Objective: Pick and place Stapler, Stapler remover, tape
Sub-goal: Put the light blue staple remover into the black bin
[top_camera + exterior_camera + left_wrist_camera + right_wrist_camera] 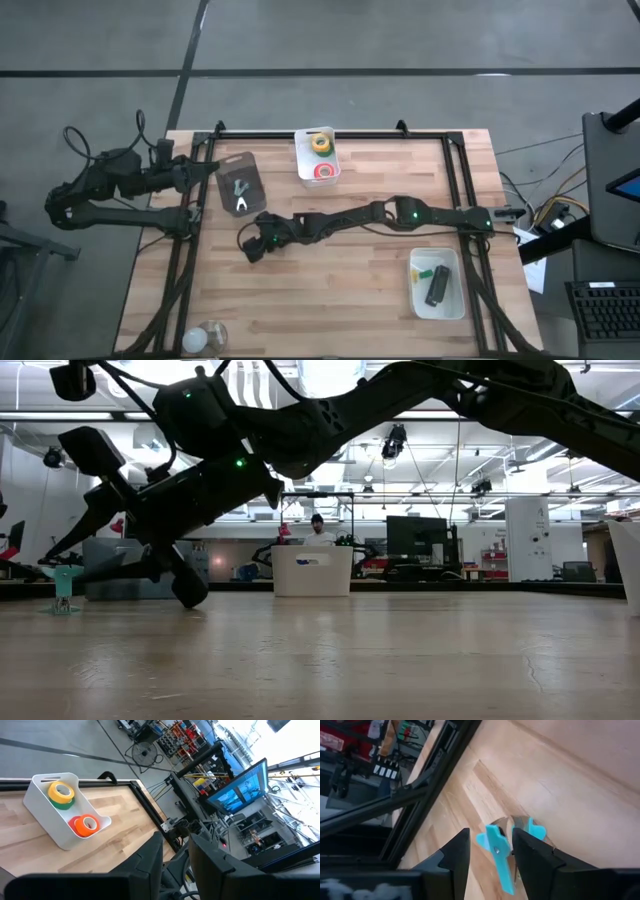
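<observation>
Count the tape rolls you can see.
4, all in the white bin: a yellow roll stacked on a green roll, an orange roll and a red roll beside them.

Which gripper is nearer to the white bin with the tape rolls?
The right gripper is somewhat nearer, mid-table in front of the white bin; the left gripper waits at the table's left edge.

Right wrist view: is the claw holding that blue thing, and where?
Cannot tell. The right claw sits around the middle of the blue remover, but a firm grip isn't clear.
</observation>
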